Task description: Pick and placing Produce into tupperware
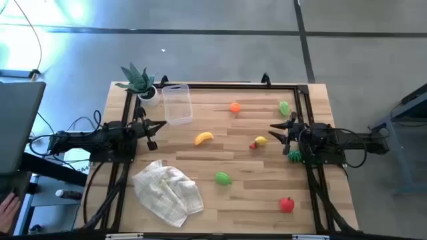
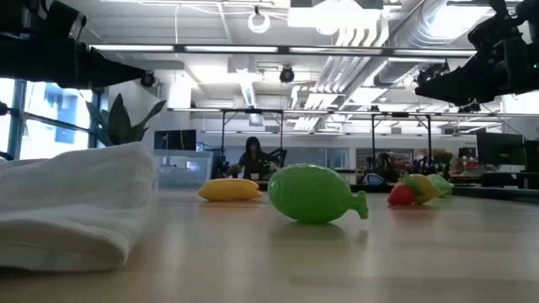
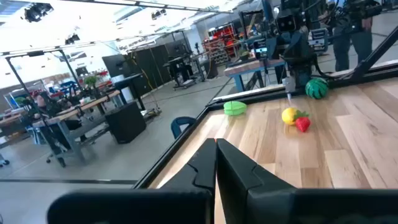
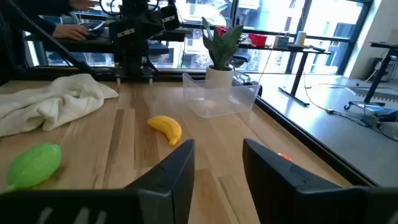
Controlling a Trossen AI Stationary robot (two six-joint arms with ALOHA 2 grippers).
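Produce remains loose on the table, banana (image 1: 203, 138) at frame centre and tupperware (image 1: 177, 103) empty upper left; right gripper (image 1: 276, 131), fingers parted and empty, hovers by the lemon (image 1: 260, 141), standing still, not yet approaching a pick; left gripper (image 1: 159, 127) pressed together, idle.

Ceiling strip lights lit the room brightly and evenly, and a blue-white glare washed the floor (image 1: 60, 20) toward ten o'clock in the high view. Shadows on the bench (image 1: 247, 200) were faint. In the low view the nearby cloth (image 2: 72, 206) was soft and blurred.
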